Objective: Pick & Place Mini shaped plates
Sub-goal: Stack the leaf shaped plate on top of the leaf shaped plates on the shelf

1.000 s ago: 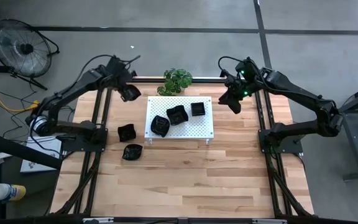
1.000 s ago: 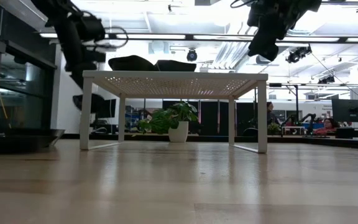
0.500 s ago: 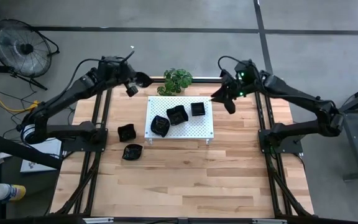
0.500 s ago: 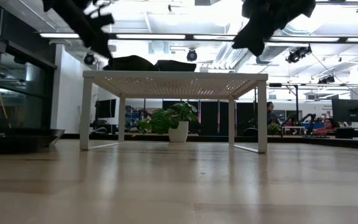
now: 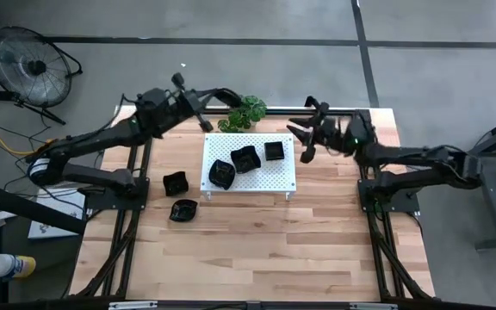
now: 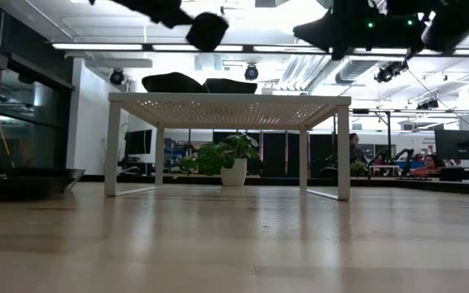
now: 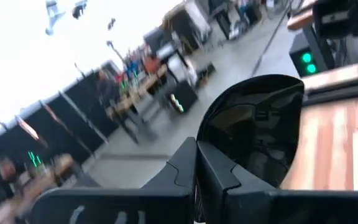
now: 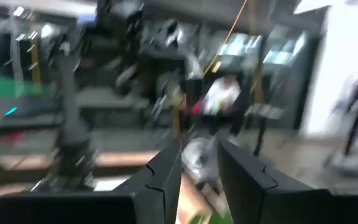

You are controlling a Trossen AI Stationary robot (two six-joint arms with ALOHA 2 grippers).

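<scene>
The left gripper (image 7: 197, 180) is clamped on a glossy black plate (image 7: 253, 134), carried high at eleven o'clock of the white board (image 5: 248, 162), presumably to clear its raised edge. The right gripper (image 5: 304, 138) is turning at about two o'clock, its fingers slightly parted and holding nothing.

- white perforated board (image 5: 275, 173) mid-surface, standing on legs
- green potted plant (image 5: 248, 110) just behind the board
- wood surface (image 5: 257, 250)
- floor fan (image 5: 29, 62), back left on the floor
</scene>
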